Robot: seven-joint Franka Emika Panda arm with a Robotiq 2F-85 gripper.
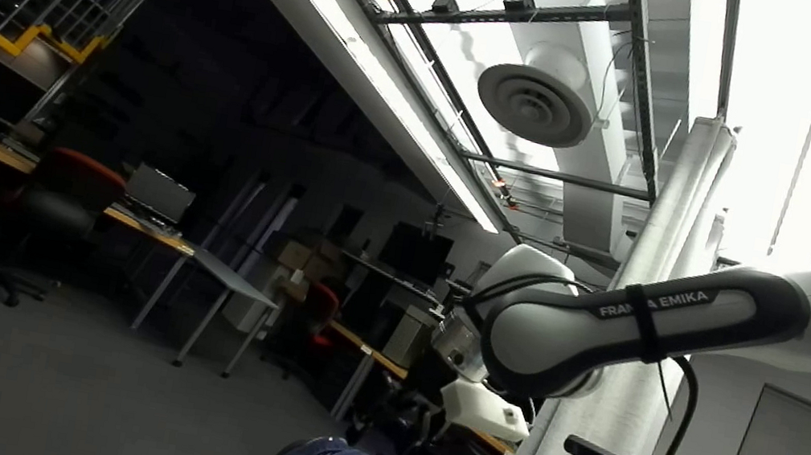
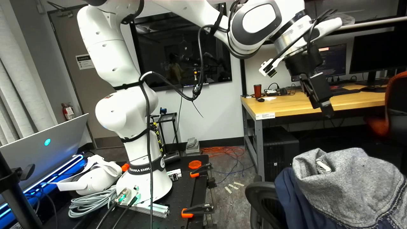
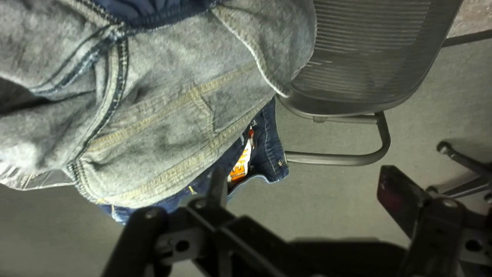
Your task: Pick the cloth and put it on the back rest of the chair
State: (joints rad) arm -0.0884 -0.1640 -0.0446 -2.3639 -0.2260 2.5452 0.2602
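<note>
Fingers (image 3: 398,196) are hanging spread above cloth (image 3: 173,119).
Cloth is partly covering the chair (image 3: 361,61); both are sitting below them.

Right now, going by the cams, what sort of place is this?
Probably a robotics lab: a Franka arm stands on a black table, and monitors stand on a wood-topped desk.
</note>
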